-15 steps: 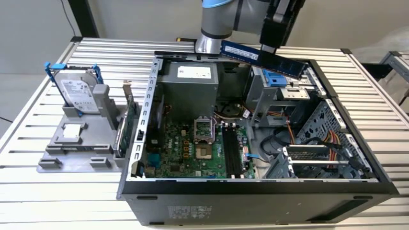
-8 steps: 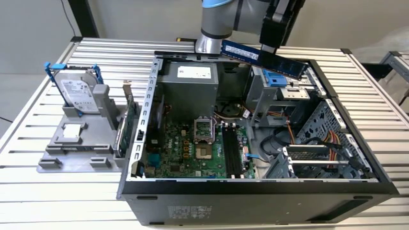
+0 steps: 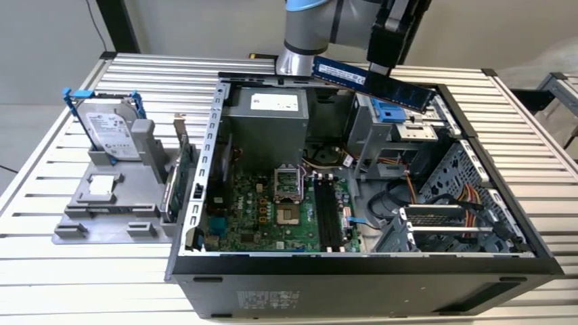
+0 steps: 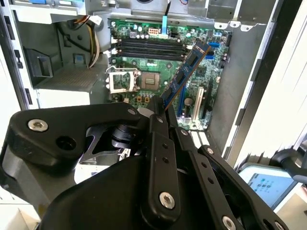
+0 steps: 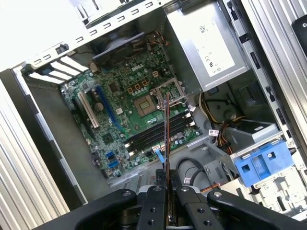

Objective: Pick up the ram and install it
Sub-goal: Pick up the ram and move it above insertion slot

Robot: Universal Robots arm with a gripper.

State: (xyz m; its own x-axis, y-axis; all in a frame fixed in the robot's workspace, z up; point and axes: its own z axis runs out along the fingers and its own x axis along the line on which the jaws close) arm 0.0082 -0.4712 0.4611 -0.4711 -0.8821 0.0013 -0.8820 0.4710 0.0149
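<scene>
The ram (image 3: 343,72) hangs in the upper middle of the exterior view, above the far end of the open computer case (image 3: 361,288), with its long edge sloping down toward the exterior view's right. The gripper (image 3: 380,66) has its two fingers pressed onto the stick's flat sides, clamping it. In both wrist views the ram (image 4: 184,74) (image 5: 166,139) sticks out from the gripper (image 4: 165,115) (image 5: 167,191) over the motherboard (image 3: 262,210), well clear of the black memory slots (image 3: 327,217) (image 4: 148,48) (image 5: 158,132) beside the CPU socket (image 3: 287,181). At the exterior view's left, a hard drive (image 3: 113,135) in a blue frame stands on a grey holder (image 3: 99,196) on the slatted table (image 3: 72,284).
</scene>
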